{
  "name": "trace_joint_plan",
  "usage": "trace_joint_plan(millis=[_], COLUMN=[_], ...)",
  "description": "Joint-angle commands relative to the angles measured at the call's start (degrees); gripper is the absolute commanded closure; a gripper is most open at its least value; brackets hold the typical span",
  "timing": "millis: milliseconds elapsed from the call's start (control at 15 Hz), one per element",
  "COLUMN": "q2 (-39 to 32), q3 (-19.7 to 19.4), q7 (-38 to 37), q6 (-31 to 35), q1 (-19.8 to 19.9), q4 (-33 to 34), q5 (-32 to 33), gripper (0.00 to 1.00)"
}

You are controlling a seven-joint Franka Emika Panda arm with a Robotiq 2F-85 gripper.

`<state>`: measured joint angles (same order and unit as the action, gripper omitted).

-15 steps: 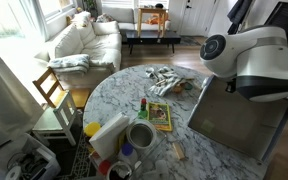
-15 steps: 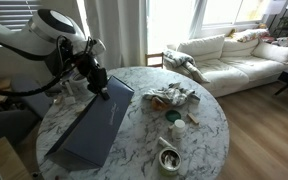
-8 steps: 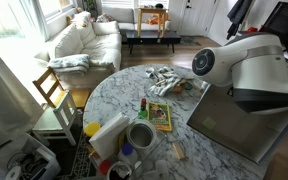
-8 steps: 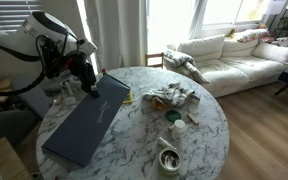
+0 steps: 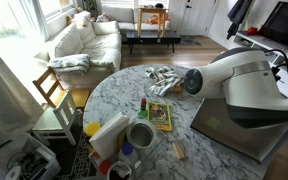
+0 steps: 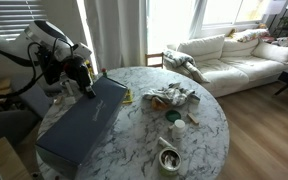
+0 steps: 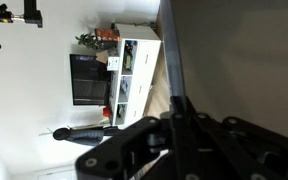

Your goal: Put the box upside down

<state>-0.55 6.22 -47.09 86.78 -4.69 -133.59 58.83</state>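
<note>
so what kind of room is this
Most likely a home living room: a white sofa by bright windows, a round marble table and a wooden chair.

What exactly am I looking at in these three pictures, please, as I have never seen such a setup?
The white machine is a robot arm, steered remotely by a person. Two pictures come from cameras standing in the room, looking from different places at a round marble table. The third comes from a camera on the arm's wrist, looking along its jaws. The jaws pinch the rim of a large, shallow grey box, which is tilted, with the gripped end raised off the table, with a printed side facing up. Also on the table are a green-and-yellow packet, a white-and-yellow carton, a cup and some crumpled cloth. A sofa stands behind.
</note>
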Motion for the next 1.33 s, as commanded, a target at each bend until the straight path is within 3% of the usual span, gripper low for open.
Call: trace_joint_plan(millis=[0,600,1267], q2=[-2.1,-4.2,-11.2], q3=[0.1,1.2,2.0], q7=[-4.7,-16.1,-22.6], q6=[-3.0,-8.9,-12.3], q1=[-0.9,-3.1,-4.9], q4=[1.4,4.0,5.0], q5=[-0.1,1.8,2.5], gripper=[0.99,0.99,0.99])
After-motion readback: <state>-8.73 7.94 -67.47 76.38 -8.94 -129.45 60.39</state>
